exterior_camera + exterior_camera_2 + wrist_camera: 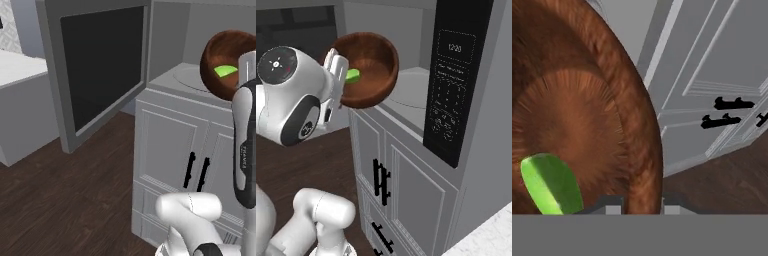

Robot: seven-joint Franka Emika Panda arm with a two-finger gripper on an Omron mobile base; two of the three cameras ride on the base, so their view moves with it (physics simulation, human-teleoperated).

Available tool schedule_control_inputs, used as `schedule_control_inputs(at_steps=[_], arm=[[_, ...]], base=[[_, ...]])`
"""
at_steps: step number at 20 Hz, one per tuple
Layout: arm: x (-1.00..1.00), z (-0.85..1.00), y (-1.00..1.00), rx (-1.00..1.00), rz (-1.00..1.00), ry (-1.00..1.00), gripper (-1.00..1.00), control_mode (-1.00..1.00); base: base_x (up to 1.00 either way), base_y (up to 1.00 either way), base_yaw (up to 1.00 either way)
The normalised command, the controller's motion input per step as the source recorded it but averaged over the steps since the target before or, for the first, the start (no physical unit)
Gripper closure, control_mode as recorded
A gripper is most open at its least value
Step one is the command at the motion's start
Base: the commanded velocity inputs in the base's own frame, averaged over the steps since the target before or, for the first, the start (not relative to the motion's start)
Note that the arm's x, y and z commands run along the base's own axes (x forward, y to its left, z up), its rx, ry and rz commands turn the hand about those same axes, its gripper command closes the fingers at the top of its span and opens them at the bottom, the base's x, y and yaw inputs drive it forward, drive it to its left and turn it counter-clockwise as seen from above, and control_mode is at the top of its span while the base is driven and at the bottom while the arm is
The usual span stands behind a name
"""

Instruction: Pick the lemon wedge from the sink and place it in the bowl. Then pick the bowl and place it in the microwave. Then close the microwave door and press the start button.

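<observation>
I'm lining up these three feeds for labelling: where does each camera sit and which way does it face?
Left base view: behind the arm, left side, facing the open microwave door and cabinets; white arm at lower right.
Right base view: behind, right side, facing the microwave control panel; arm at lower left.
Hand view: on the hand, looking along the end effector, whose fingertips straddle the bowl rim.
All three share the tilted bowl holding the lemon wedge.

We read "12:20" in small pale digits on the black control panel point(453, 85) at the right of the microwave point(421, 75). The button words below are too small to read.
</observation>
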Motion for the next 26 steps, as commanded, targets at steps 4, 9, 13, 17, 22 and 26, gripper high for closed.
schedule_control_inputs(at_steps=[4, 9, 13, 17, 22, 26], arm=[[0.94, -0.02, -0.36, 0.00, -0.14, 0.00, 1.00, -1.00], [0.80, 0.00, -0.57, 0.00, -0.12, 0.08, 1.00, -1.00], [0.83, -0.05, -0.56, 0.00, -0.03, 0.30, 1.00, -1.00], [0.66, 0.00, -0.54, 0.03, 0.00, 0.13, 1.00, -1.00], [0.45, -0.12, -0.30, 0.01, 0.03, 0.00, 1.00, -1.00], [0.34, -0.48, 0.00, 0.00, 0.05, -0.04, 1.00, -1.00]], base=[[0.00, 0.00, 0.00], [0.00, 0.00, 0.00], [0.00, 0.00, 0.00], [0.00, 0.00, 0.00], [0.00, 0.00, 0.00], [0.00, 0.00, 0.00]])
